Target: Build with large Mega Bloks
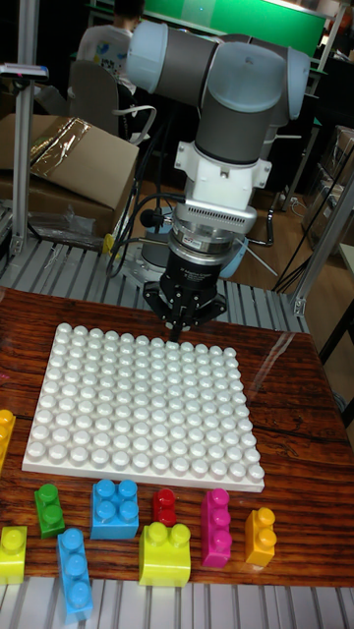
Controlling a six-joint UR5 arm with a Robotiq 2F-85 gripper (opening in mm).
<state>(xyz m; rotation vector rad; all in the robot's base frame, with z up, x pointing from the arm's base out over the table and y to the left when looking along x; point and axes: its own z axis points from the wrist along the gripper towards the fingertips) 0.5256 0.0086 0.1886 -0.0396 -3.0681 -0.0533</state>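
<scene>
A white studded baseplate (147, 408) lies on the wooden table. My gripper (176, 332) hangs over the plate's far edge, just right of its middle. Its fingers are drawn together into a point and nothing shows between them. The Mega Bloks stand in a loose row in front of the plate: a green one (49, 509), a big blue one (115, 508), a small red one (165, 506), a magenta one (215, 528) and an orange-yellow one (261, 536). Nearer the front edge are a lime one (13, 553), a long blue one (75, 573) and a lime-yellow one (165, 553).
Another yellow block (5, 432) peeks in at the left edge beside the plate. A cardboard box (69, 162) and metal rails lie behind the table. A metal post (22, 157) rises at the back left. A person sits far behind.
</scene>
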